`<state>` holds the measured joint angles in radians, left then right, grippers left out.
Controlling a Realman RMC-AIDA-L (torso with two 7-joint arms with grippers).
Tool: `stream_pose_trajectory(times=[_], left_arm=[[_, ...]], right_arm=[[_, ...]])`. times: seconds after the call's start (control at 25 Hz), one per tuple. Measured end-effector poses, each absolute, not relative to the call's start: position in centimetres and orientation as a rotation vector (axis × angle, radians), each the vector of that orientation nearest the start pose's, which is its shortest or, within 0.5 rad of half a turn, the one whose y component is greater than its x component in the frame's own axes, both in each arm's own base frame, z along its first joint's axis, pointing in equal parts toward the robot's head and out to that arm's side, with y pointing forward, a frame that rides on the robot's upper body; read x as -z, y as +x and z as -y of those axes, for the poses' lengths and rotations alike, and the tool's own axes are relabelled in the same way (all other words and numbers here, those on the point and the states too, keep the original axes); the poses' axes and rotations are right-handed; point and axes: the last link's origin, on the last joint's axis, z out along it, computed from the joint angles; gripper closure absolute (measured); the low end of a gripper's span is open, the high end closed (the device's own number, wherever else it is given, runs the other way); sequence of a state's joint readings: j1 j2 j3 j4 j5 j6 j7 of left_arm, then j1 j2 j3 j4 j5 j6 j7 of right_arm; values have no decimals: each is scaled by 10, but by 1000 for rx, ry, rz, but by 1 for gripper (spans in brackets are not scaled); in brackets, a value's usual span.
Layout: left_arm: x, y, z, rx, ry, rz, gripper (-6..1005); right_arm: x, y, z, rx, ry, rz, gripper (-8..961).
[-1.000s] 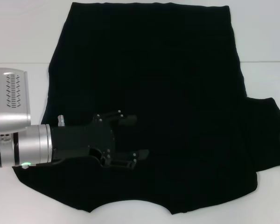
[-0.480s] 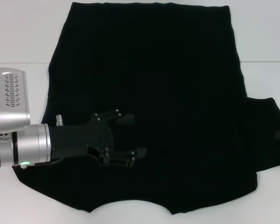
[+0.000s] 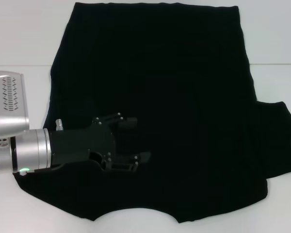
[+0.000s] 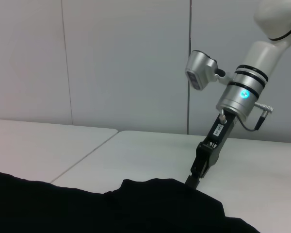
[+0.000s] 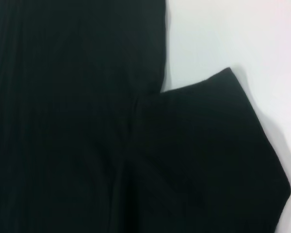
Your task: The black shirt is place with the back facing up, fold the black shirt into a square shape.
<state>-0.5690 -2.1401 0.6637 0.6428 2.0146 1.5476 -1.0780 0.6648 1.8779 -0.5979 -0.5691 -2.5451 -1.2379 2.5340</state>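
Left wrist view catches the right gripper [image 4: 193,178] touching the black shirt [image 3: 155,107], fingers unclear; head view only shows the left gripper [image 3: 138,139] spread.

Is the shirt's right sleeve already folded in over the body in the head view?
No. The right sleeve of the black shirt lies spread out flat on the white table, beyond the body's side edge.

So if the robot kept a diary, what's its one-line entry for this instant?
black shirt: flat on table, right sleeve still out | left gripper: open, over shirt's left side | right gripper: at right sleeve edge
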Motion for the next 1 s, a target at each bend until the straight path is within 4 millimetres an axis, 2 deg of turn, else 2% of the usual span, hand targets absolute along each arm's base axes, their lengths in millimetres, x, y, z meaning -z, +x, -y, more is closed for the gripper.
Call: stream_pose_trajectory(times=[0.36,0.48,0.72,0.92,1.0], left_arm=[[25,-240,-332,709,-2747,209,88],[24,-239,-333,710,-2747,206,89],[24,-238,-334,713,-2747,202,90],[24,-237,-334,713,-2748,199,92],[24,-237,-334,713,-2748,199,92]], right_arm=[[-85,350,-375,-187,-1859,-1892,858],[-86,351,-373,-182,-1858,-1899,879],[-87,353,-371,-169,-1842,-1922,708],[-84,354,-369,-166,-1840,-1936,477],[-82,354,-369,-168,-1840,-1938,443]])
